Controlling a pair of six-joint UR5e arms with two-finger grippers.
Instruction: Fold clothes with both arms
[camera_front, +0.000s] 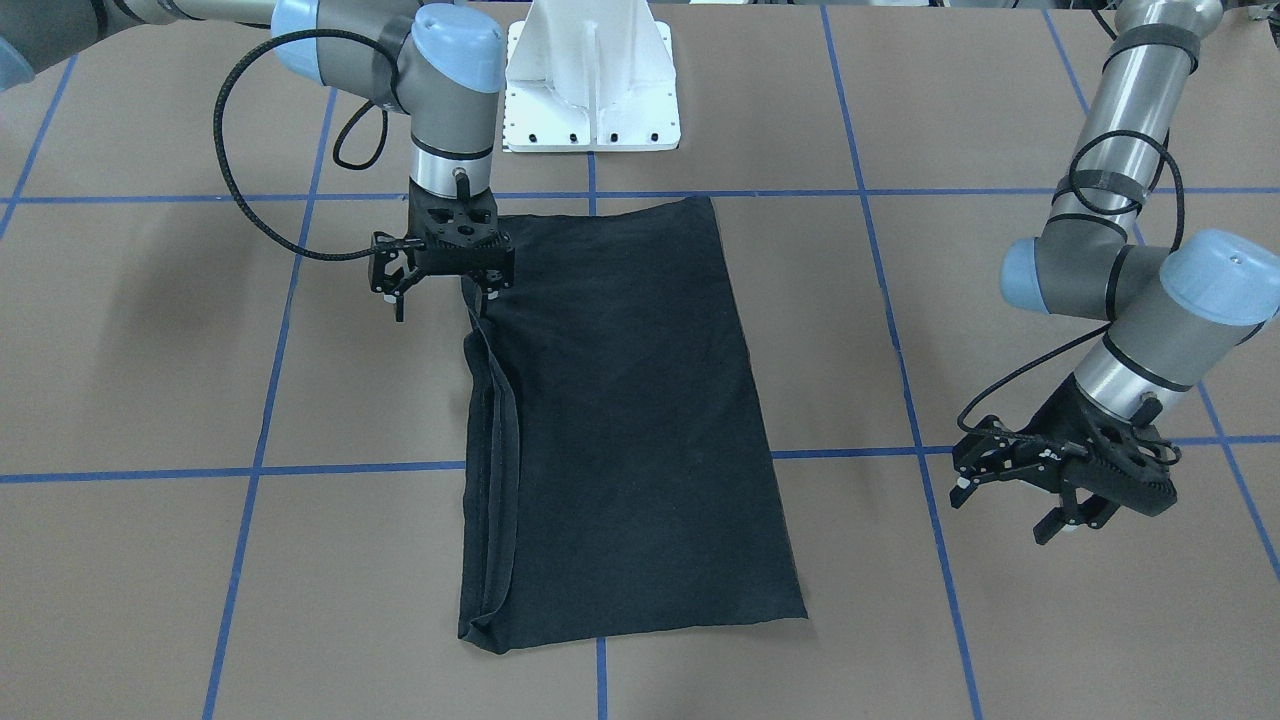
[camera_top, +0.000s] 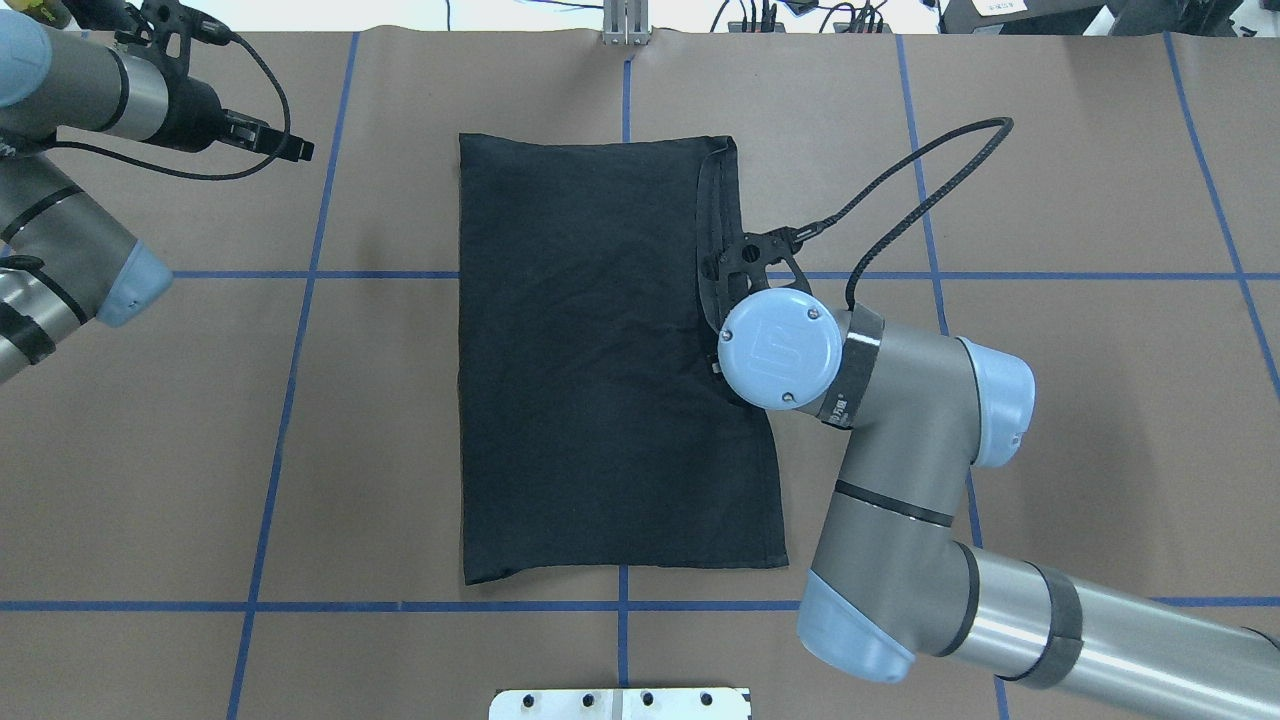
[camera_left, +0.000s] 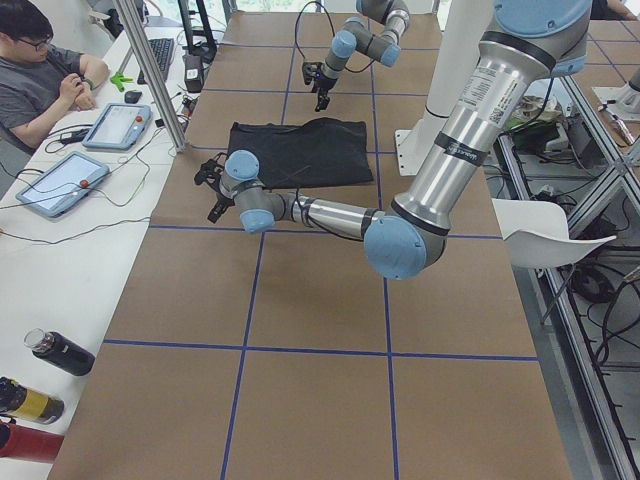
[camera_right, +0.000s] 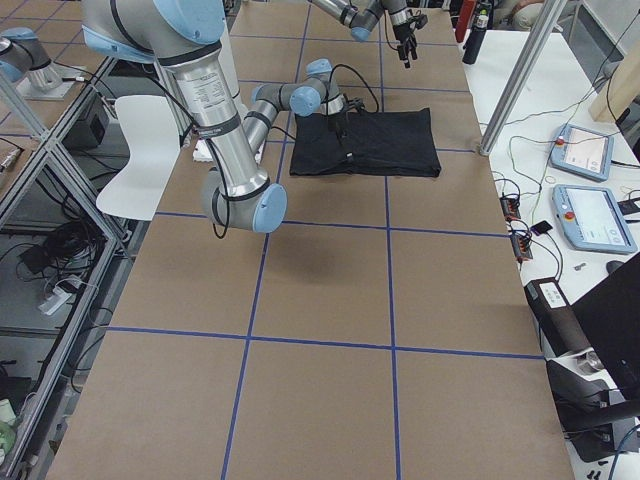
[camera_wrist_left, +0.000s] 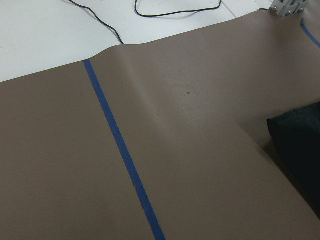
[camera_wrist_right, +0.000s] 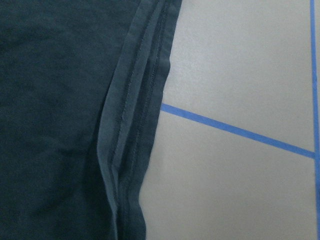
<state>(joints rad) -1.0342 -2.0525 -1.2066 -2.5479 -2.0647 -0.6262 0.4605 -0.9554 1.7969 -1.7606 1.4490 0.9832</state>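
Overhead exterior shows the T-shirt (camera_top: 590, 350) lying mid-bench as a long black rectangle with its plain side up. Its short ends face the robot's edge and the operators' edge of the bench (camera_top: 1100, 420). No sleeve sticks out and no print shows. Along its right long side a stack of stitched hems (camera_wrist_right: 135, 125) runs as a raised ridge, slightly wavy, where layers have been turned in.

The right arm (camera_top: 900, 420) hangs over that ridge, wrist pointing down at a slant, in the half of the shirt nearer the robot's edge. Its jaws sit at the cloth's border, but the wrist hides them from above. The front-facing view shows that they are spread, not pinched or gripping fabric. The left arm (camera_front: 1130, 290) is well apart from the shirt, out toward the bench's left end. Its jaws are released, hold nothing and hover above bare paper.

As I judge it, the lengthwise folds are done and the crosswise fold is still to come. That calls for the left arm to come in to the shirt's left long side. Each arm would then pinch all the layers at one corner of a short end. Both would lift together and carry that end evenly over to the other, keeping the loose hem ridge from sliding out.
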